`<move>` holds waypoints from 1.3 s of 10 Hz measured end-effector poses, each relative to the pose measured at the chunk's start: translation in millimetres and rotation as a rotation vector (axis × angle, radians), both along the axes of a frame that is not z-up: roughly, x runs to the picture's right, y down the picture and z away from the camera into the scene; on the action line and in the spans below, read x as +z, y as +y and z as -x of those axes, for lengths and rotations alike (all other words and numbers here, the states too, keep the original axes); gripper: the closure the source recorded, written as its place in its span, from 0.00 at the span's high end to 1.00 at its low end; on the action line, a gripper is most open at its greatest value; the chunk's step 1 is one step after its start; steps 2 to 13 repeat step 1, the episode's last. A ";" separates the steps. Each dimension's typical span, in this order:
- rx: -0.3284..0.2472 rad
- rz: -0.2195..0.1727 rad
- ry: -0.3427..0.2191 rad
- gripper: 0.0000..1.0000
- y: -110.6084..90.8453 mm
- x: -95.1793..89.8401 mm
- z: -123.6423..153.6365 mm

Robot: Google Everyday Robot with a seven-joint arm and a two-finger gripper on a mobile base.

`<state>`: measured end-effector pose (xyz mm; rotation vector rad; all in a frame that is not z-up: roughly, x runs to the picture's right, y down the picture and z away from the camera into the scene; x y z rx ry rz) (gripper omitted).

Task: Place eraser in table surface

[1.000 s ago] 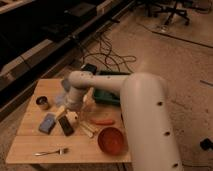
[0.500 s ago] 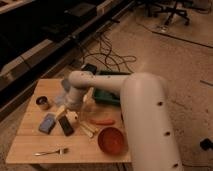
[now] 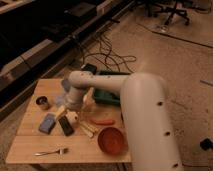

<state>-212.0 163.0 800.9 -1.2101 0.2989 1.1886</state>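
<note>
The light wooden table surface [image 3: 30, 142] fills the lower left of the camera view. A dark rectangular block, which looks like the eraser [image 3: 65, 126], lies tilted at the table's middle left. My gripper [image 3: 65, 116] is low over the table, right above the eraser's upper end. I cannot tell whether it touches or holds the eraser. My white arm [image 3: 145, 115] reaches in from the lower right and hides the table's right side.
A blue sponge [image 3: 47, 123] lies just left of the eraser, with a small metal can [image 3: 42, 102] behind it. A fork [image 3: 50, 151] is at the front, a red bowl [image 3: 111, 140] at the front right, a red-orange item [image 3: 103, 121] and pale sticks [image 3: 88, 129] at the middle. A dark green tray [image 3: 107, 92] is at the back.
</note>
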 end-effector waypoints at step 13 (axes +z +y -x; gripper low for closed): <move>0.000 0.000 0.000 0.78 0.0 0.0 0.0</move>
